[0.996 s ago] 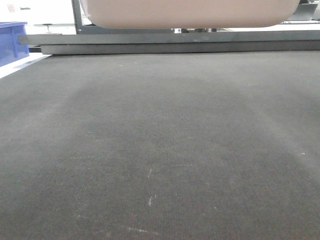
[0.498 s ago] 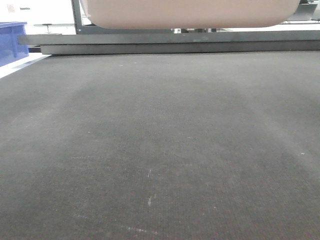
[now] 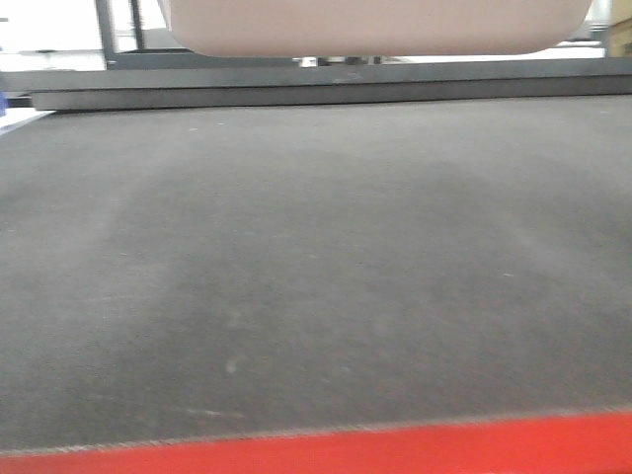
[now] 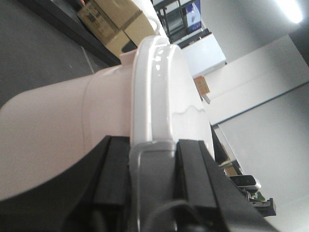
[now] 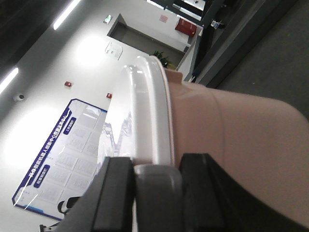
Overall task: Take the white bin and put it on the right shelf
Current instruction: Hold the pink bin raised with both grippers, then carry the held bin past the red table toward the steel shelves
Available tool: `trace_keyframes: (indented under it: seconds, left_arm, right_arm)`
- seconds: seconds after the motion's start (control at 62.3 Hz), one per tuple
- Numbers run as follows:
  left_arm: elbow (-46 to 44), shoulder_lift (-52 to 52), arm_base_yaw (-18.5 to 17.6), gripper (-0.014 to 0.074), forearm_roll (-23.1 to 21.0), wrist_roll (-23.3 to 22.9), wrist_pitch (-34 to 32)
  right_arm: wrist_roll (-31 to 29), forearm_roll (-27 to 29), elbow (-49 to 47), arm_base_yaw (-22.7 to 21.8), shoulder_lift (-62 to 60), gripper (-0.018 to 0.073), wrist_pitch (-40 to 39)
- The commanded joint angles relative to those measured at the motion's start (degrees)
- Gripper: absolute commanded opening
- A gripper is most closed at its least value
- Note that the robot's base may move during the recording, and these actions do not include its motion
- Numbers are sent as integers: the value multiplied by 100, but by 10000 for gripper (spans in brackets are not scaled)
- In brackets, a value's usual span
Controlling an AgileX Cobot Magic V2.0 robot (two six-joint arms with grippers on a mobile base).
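Note:
The white bin (image 3: 375, 25) hangs in the air at the top of the front view, with only its pinkish underside showing, above a grey felt tabletop (image 3: 316, 247). In the left wrist view my left gripper (image 4: 152, 145) is shut on the bin's glossy white rim, with the pinkish wall (image 4: 58, 125) to its left. In the right wrist view my right gripper (image 5: 155, 164) is shut on the opposite rim, with the bin's wall (image 5: 231, 130) to its right. The right shelf is not in view.
The table's red front edge (image 3: 395, 444) runs along the bottom of the front view. Dark rails (image 3: 296, 89) line the table's far side. Cardboard boxes (image 4: 116, 19) stand beyond the table. A blue poster (image 5: 58, 154) hangs on a white wall.
The front view has pulled back from the table: the red front edge has come into view at the bottom and the blue bin at the left has gone. The white bin stays held.

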Motion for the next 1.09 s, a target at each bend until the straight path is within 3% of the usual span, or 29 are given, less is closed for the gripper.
trace_keyframes:
  seconds: [0.0,1.076]
  left_arm:
    - [-208,-261,-341,-118,-842,59,2073]
    - [-208,-261,-341,-118,-832,59,2069]
  right_arm:
    - [47,610,-220,186,-149,60,935]
    - [47,610,-220,186,-149,60,935]
